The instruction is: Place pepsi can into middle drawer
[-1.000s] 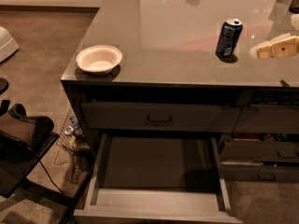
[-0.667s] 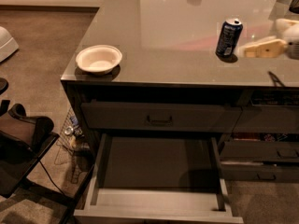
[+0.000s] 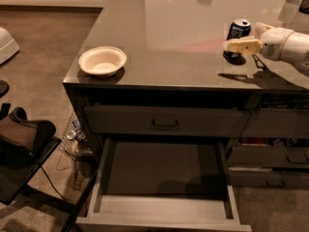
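Note:
The pepsi can (image 3: 238, 31) is dark blue with a silver top and stands upright on the right part of the grey counter (image 3: 183, 28). My gripper (image 3: 232, 46), cream-coloured, reaches in from the right edge and crosses the can's lower half in view. I cannot tell whether it touches the can. The middle drawer (image 3: 164, 170) is pulled out below the counter's front, with a flat dark bottom, paler rims and nothing inside.
A white bowl (image 3: 102, 61) sits near the counter's front left corner. A shut drawer front with a dark handle (image 3: 165, 124) lies above the open drawer. Narrower drawers (image 3: 270, 156) stand at the right. A black chair (image 3: 21, 151) and wire clutter are at the left on the carpet.
My gripper has moved left, from beside the can to in front of its lower half. The can, the bowl and the drawer have not moved.

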Controlling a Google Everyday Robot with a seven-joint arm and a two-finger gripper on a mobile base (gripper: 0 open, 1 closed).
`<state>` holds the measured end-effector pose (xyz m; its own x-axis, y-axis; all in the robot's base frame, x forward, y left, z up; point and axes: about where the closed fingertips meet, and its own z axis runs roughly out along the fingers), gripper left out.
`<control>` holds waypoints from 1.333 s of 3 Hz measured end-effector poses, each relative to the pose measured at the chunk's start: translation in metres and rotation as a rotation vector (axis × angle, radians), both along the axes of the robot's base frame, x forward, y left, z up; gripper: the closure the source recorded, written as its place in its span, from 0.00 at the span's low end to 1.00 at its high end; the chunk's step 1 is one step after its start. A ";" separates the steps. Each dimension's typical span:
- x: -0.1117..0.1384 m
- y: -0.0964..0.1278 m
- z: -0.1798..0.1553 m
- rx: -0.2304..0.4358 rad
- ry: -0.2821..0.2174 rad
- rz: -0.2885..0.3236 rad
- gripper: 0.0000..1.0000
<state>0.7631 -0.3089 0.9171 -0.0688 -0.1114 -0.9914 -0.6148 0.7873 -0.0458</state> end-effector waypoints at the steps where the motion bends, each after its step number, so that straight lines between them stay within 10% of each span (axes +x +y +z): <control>1: 0.025 0.003 -0.002 0.031 -0.024 0.010 0.18; 4: 0.044 0.014 0.001 0.047 -0.041 0.024 0.96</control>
